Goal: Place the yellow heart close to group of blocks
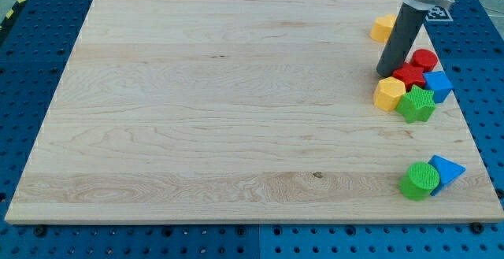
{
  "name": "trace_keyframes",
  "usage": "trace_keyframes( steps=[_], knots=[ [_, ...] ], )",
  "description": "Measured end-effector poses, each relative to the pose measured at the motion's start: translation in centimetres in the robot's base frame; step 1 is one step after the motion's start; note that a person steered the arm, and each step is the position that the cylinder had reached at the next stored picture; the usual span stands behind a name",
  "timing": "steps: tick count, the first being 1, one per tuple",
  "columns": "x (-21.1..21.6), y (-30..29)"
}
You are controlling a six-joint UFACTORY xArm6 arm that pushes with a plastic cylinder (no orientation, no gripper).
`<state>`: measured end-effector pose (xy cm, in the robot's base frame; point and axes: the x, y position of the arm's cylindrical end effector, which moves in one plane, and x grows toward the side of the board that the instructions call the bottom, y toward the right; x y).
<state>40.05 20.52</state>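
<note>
A yellow block [383, 27], which looks like the heart, lies near the board's top right edge, partly hidden behind my rod. My tip [383, 74] rests on the board below it, at the left side of a cluster. The cluster holds a second yellow block [388, 94], a red star [409, 75], a red cylinder [426, 58], a blue block [439, 84] and a green star [416, 104]. The tip stands just above the second yellow block and beside the red star.
A green cylinder [419, 181] and a blue triangle [447, 168] sit together near the board's bottom right corner. The wooden board [220, 117] lies on a blue perforated table; its right edge runs close to the cluster.
</note>
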Motion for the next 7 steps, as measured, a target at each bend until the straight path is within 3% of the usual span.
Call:
trace_keyframes(
  steps=[1, 2, 3, 4, 5, 6, 7],
  knots=[
    [-0.3, -1.6],
    [-3.5, -7.3],
    [-9.4, -11.8],
    [-17.3, -11.4],
    [-20.4, -5.4],
    [-20.4, 2.0],
    [-17.0, 6.0]
  ],
)
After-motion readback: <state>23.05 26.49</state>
